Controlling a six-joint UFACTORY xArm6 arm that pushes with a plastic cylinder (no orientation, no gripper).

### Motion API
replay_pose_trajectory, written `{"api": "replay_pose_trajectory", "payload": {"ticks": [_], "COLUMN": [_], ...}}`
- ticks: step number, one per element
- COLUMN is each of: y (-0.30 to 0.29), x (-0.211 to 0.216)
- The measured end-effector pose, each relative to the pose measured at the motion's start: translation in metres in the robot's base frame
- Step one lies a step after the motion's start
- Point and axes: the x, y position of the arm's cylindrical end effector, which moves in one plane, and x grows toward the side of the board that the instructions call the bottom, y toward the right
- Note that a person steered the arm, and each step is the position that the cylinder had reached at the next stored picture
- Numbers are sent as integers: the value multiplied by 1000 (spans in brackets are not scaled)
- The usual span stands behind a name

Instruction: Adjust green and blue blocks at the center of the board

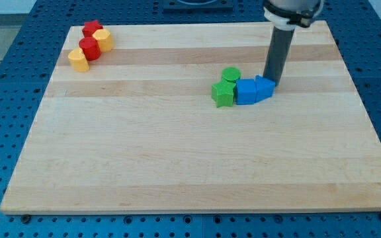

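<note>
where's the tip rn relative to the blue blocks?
My tip sits right of the board's centre, against the upper-right side of the right blue block, which adjoins the blue cube.

Dark rod slants down from view's top; my tip (270,84) on board level.

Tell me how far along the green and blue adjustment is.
Done: the green cylinder, green star, blue cube and second blue block sit bunched together right of the board's centre. In hand: my tip is against the second blue block's upper right side. Left: likely nudging the cluster toward the view's left. The red and yellow blocks sit far off.
</note>
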Motion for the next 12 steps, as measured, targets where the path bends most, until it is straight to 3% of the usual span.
{"api": "replay_pose_trajectory", "payload": {"ticks": [2, 3, 4, 5, 9, 10, 12], "y": [-36, 1, -8, -59, -72, -138, -384], "x": [46, 106, 124, 117, 75, 76, -17]}}
